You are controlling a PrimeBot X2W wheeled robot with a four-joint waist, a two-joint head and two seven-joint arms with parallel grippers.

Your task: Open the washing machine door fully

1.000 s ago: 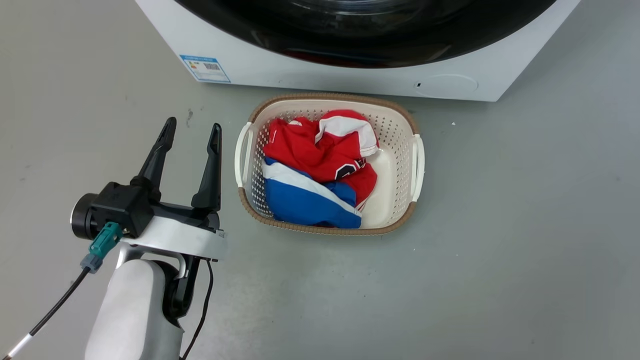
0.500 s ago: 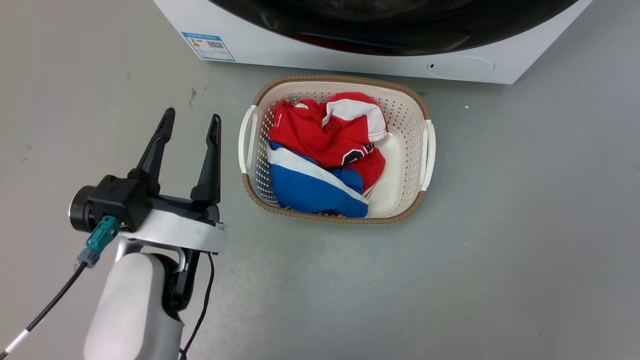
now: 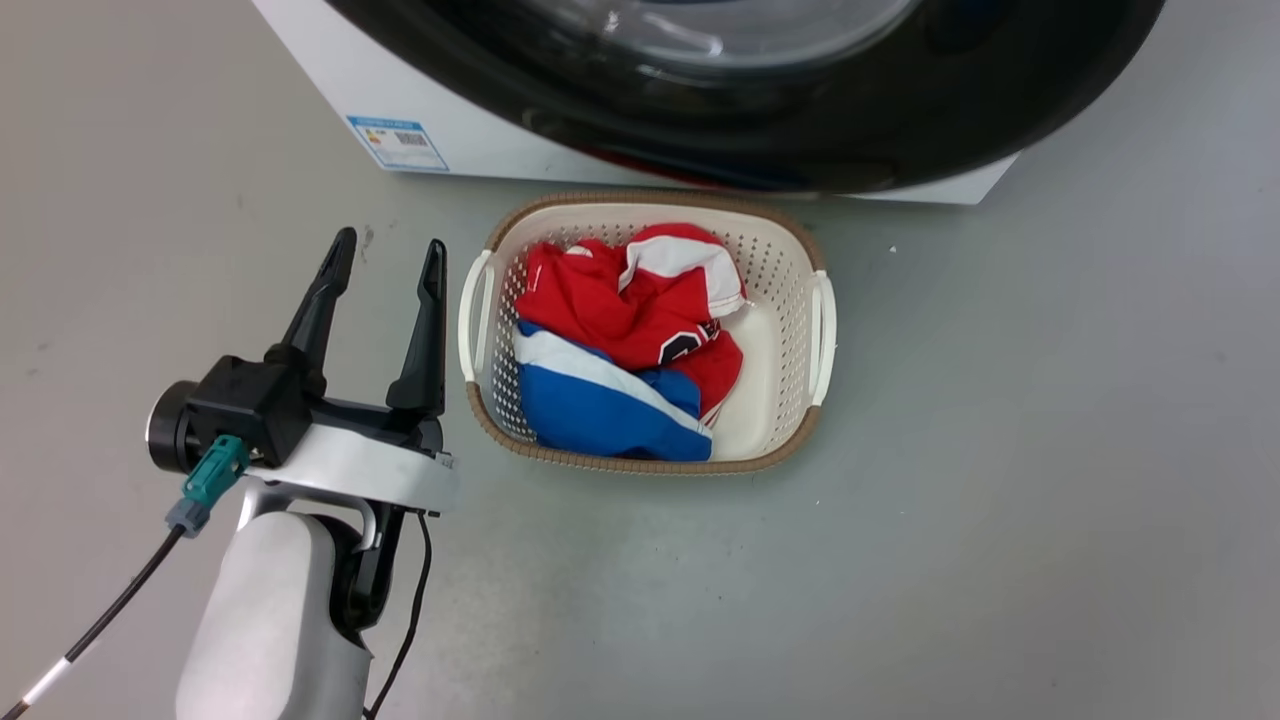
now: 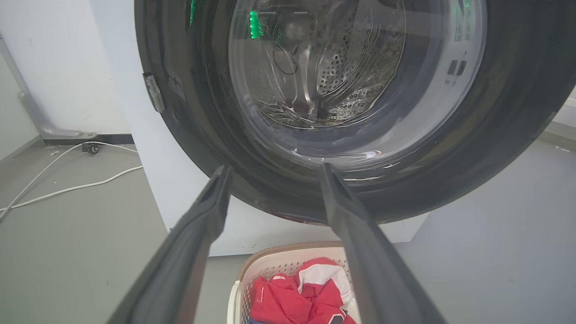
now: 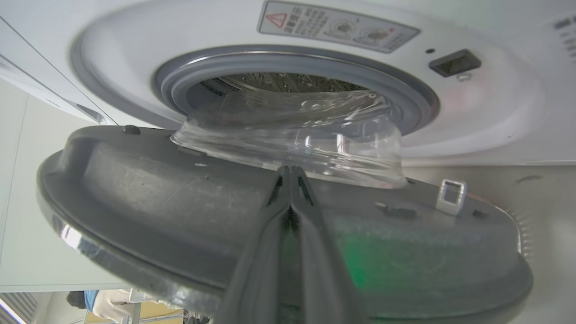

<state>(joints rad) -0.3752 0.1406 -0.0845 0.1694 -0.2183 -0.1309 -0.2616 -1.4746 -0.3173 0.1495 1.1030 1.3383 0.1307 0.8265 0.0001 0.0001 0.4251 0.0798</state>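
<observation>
left end effector (image 3: 390, 241) spread | right end effector (image 5: 290, 171) closed | washing machine door (image 5: 135, 180) ajar, bowl facing drum

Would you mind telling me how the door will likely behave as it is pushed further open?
The door looks rigid, so it should swing as one piece. Its glossy face is probably slippery; the glass bowl may be fragile.

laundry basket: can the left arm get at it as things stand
Probably yes. The left gripper is open beside the laundry basket, with only bare floor between them; the washing machine door is near its far rim.
</observation>
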